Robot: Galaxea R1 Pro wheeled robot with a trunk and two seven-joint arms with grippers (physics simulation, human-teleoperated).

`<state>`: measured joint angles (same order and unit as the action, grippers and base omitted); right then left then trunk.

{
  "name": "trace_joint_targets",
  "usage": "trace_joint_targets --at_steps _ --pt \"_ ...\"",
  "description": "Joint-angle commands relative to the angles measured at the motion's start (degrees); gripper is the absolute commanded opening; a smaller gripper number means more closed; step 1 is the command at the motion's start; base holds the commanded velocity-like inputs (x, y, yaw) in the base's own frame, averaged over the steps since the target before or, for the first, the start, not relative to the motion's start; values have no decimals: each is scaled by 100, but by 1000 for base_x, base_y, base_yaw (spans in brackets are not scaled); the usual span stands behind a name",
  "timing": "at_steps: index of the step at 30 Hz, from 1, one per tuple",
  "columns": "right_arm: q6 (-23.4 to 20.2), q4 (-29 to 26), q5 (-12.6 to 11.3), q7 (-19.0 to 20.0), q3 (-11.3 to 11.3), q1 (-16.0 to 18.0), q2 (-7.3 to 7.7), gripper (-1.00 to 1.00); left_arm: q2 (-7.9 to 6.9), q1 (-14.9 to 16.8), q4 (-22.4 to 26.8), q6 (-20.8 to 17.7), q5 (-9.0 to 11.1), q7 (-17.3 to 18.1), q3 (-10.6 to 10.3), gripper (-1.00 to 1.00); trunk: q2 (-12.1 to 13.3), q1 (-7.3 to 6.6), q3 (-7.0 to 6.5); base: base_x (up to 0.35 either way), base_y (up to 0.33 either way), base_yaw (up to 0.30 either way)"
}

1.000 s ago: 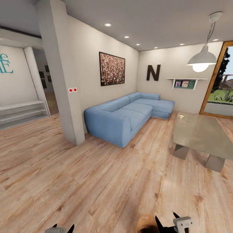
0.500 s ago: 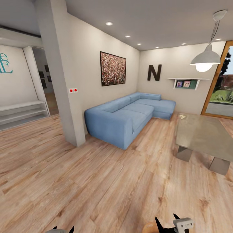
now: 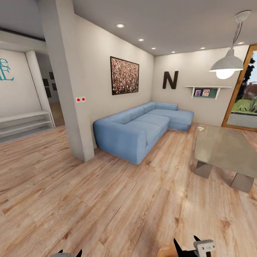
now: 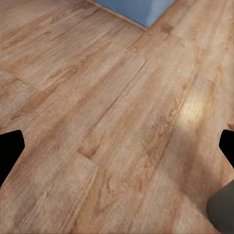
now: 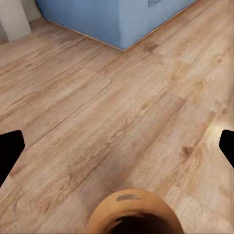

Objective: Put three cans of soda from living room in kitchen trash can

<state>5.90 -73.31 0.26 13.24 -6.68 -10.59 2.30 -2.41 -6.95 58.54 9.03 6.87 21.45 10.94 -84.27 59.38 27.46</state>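
Note:
I am in the living room, on a light wood plank floor [image 3: 107, 200]. The three can of soda are out of view. A round copper-brown thing [image 5: 134, 212], seemingly the tash can, sits close under my right gripper [image 5: 117, 151], outside the span of its fingers. The same thing [image 3: 167, 251] lies just left of the right gripper [image 3: 185, 244] at the head view's bottom edge. Both right fingers stand wide apart with only floor between them. My left gripper [image 4: 117, 151] is open too, over bare planks, and its tips [image 3: 69, 252] barely show.
A blue L-shaped sofa [image 3: 142, 128] stands ahead against the wall with the dark "N" [image 3: 170, 80]. A glass coffee table [image 3: 225, 150] is at the right under a hanging lamp [image 3: 225, 66]. A white pillar [image 3: 69, 89] rises at the left, with a doorway [image 3: 50, 92] beyond.
The whole head view has shifted slightly, so the camera moved. The copper-brown thing and right gripper sit lower at the frame's edge than a second ago. Both grippers stay open.

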Motion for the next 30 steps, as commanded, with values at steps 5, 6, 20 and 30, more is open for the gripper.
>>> trace_joint_targets --at_steps 5,6,20,30 --pt "-182 75 -6 -2 -125 203 11 100 2 0 0 -5 -1 -6 -3 100 -202 111 90 0 0 0" --pt "-182 75 -6 -2 -125 203 11 100 2 0 0 -5 -1 -6 -3 100 -242 132 108 0 0 0" --pt "-2403 1141 -4 312 -660 1494 106 100 8 0 0 -14 -1 -15 -6 100 -804 440 360 0 0 0" --pt "-2702 2755 7 337 -691 2383 434 100 5 0 0 -15 -1 -14 -10 100 -1205 660 539 0 0 0"
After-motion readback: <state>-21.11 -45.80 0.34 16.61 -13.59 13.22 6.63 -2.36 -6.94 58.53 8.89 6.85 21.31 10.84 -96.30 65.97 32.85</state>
